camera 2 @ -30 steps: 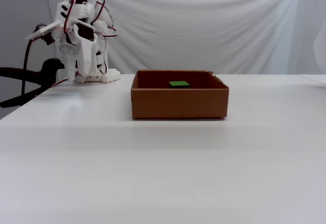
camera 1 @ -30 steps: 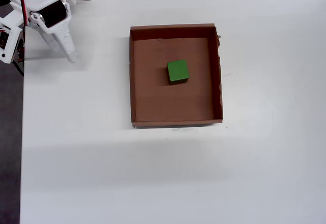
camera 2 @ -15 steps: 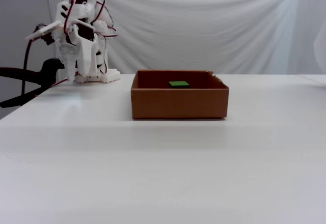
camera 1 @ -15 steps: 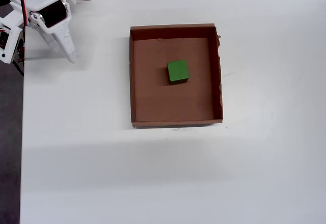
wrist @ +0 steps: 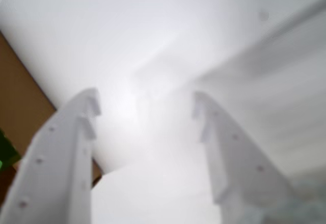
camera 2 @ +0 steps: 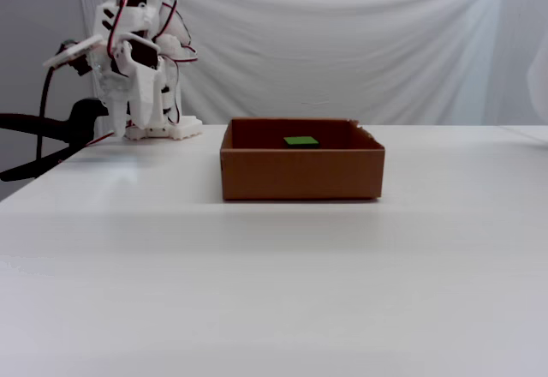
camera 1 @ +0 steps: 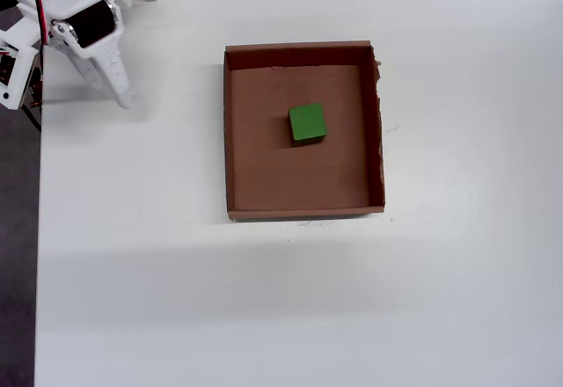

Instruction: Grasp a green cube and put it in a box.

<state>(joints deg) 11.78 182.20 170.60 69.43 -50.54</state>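
The green cube [camera 1: 307,123] lies flat on the floor of the brown cardboard box [camera 1: 264,176], a little above its middle in the overhead view. From the side in the fixed view, only the top of the green cube [camera 2: 300,141] shows over the wall of the box [camera 2: 300,171]. My gripper [camera 1: 119,97] hangs at the table's far left corner, well away from the box. In the wrist view the gripper [wrist: 145,99] is open with nothing between its white fingers. A strip of the box [wrist: 20,96] and a sliver of the cube [wrist: 6,155] show at that view's left edge.
The folded white arm [camera 2: 133,60] stands on its base [camera 2: 163,128] at the table's back left. A black clamp [camera 2: 43,137] sticks out past the left table edge [camera 1: 37,229]. A white cloth [camera 2: 342,43] hangs behind the table.
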